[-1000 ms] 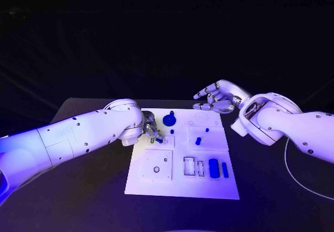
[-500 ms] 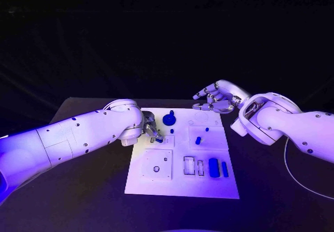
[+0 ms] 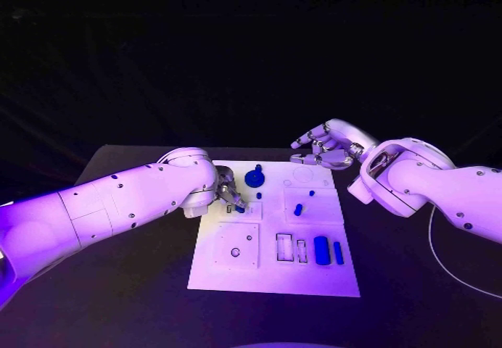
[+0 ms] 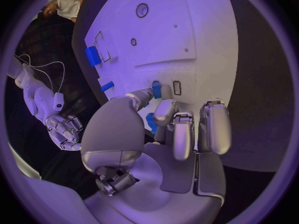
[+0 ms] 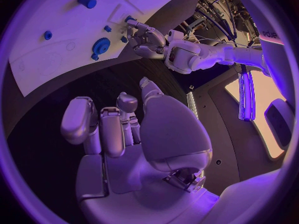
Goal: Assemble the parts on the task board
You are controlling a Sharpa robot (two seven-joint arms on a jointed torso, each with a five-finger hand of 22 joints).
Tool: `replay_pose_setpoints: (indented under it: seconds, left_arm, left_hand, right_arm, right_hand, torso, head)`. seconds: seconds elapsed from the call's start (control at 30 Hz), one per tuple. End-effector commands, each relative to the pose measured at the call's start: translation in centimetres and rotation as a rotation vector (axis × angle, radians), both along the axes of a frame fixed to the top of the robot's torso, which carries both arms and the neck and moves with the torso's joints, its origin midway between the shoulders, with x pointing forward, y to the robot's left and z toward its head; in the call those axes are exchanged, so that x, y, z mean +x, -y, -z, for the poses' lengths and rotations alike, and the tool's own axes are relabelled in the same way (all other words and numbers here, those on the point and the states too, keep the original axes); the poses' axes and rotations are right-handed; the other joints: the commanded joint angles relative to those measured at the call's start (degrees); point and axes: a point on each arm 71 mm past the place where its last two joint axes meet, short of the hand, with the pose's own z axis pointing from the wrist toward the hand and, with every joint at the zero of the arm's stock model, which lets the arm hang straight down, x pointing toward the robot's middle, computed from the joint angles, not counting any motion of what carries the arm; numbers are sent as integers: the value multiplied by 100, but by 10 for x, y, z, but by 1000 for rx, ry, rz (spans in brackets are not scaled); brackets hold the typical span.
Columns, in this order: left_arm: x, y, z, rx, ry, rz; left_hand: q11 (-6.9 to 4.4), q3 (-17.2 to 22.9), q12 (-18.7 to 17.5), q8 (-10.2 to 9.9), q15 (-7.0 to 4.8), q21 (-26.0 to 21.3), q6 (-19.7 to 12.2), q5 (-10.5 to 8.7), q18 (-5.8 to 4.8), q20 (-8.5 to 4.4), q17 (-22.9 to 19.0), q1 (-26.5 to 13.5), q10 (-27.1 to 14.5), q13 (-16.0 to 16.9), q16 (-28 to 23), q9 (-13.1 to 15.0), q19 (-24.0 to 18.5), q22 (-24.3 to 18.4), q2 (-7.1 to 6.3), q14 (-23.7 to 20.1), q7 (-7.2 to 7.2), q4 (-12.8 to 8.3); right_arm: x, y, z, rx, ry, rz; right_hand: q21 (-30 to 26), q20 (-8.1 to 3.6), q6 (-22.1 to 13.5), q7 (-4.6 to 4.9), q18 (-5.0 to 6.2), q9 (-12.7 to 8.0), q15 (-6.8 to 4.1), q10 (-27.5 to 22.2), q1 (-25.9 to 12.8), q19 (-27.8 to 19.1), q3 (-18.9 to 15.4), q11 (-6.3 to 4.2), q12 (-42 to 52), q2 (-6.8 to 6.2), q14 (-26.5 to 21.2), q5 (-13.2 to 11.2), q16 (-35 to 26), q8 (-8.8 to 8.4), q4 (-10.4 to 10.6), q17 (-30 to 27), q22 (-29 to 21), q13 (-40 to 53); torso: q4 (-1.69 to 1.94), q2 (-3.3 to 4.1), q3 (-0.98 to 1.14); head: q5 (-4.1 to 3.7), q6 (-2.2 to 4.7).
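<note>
The white task board (image 3: 270, 279) lies in the middle of the table. My left hand (image 3: 227, 192) hovers low over the board's far-left area and pinches a small blue part (image 3: 239, 209) at a slot; in the left wrist view the small blue part (image 4: 156, 89) stands beside an empty slot (image 4: 177, 87), at the thumb's tip (image 4: 144, 96). A second blue piece (image 4: 150, 122) shows under the fingers. My right hand (image 3: 326, 148) hangs above the board's far edge, its fingers apart and holding nothing, as the right wrist view (image 5: 124, 129) also shows.
On the board stand a round blue part (image 3: 255, 177), a blue peg (image 3: 298, 211) and two blue blocks (image 3: 321, 251) (image 3: 338, 253) beside open rectangular slots (image 3: 284, 247). Black table (image 3: 125, 290) surrounds the board.
The left hand's fingers have shifted very slightly at the slot with the small blue part. The right hand has barely moved.
</note>
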Motion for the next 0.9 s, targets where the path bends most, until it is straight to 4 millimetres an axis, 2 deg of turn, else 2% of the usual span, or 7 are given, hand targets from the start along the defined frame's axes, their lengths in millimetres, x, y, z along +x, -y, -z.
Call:
replay_pose_setpoints:
  seconds: [0.03,0.17,0.3,0.47,0.8,0.87,0.9]
  left_arm:
    - [-3,2,6,15,-44,21]
    - [-2,3,7,16,-49,20]
    - [-1,5,8,17,-50,19]
    - [0,6,9,18,-50,17]
    - [4,4,10,14,-37,-7]
    - [4,3,10,13,-35,-12]
    - [5,2,10,12,-34,-14]
  left_hand:
    - [-27,150,44,24,-18,-11,120,-23,-35,-27,1508,-134,27,15,14,18,17,219,52,595,-102,-135]
    - [-36,-9,73,34,-29,-8,138,-26,-37,-39,1508,-275,33,44,14,40,24,231,85,595,-111,-21]
    - [-38,-418,123,50,-27,7,218,-52,-45,-41,1508,-599,62,90,14,55,41,262,65,595,-117,232]
    - [-54,-724,166,28,-44,26,249,-40,-52,-56,1508,-611,82,140,14,57,61,299,148,595,-137,300]
    - [-66,-1441,189,-20,-54,66,333,-53,-68,-70,1508,-774,110,168,14,51,101,373,175,595,-148,586]
    - [-71,-1652,186,-30,-57,63,347,-163,-68,-72,1508,-844,111,164,14,52,102,375,151,595,-154,695]
    - [-80,-1782,189,-31,-60,64,360,-350,-68,-77,1508,-839,113,169,14,56,104,380,170,595,-162,757]
  right_arm:
    - [-1,0,0,-3,-3,-5]
    - [-1,1,0,-4,-4,-3]
    - [-1,2,0,1,-10,2]
    - [-1,3,1,7,-18,8]
    - [-2,3,1,9,-21,3]
    - [-2,3,1,9,-22,2]
    - [-2,3,1,9,-22,1]
  right_hand:
    - [-34,-8,41,1,58,-1,-44,3,-12,-19,-13,2,5,32,266,-53,-42,22,28,-20,-13,-10]
    - [-45,-8,40,1,61,-1,-44,-5,-15,-25,-22,3,0,33,262,-80,-55,26,35,-36,-30,-17]
    - [-61,-7,36,2,64,-3,-43,-16,-40,-32,-47,5,1,73,260,-166,-69,39,81,-47,-52,-23]
    - [-63,-7,35,2,64,-3,-42,-14,-44,-33,-51,5,6,82,260,-180,-72,41,90,-50,-54,-19]
    - [-73,-5,24,3,65,-6,-40,-18,-120,-30,-128,9,23,111,263,-119,-82,57,186,-51,-63,-15]
    - [-78,-5,18,3,65,-7,-39,-22,-154,-29,-188,10,30,102,264,-42,-86,65,229,-51,-67,-14]
    - [-83,-5,16,4,66,-7,-39,-23,-167,-31,-215,10,33,99,264,-17,-89,68,247,-54,-75,-13]
  torso:
    - [-5,-1,7]
    - [-5,-1,3]
    - [2,1,1]
    - [-3,-3,-2]
    - [8,-3,-6]
    - [6,-3,-5]
    - [6,-4,-4]
  head:
    - [16,-8]
    - [17,-14]
    - [12,-16]
    - [32,-23]
    - [26,-23]
    - [26,-23]
    - [24,-20]
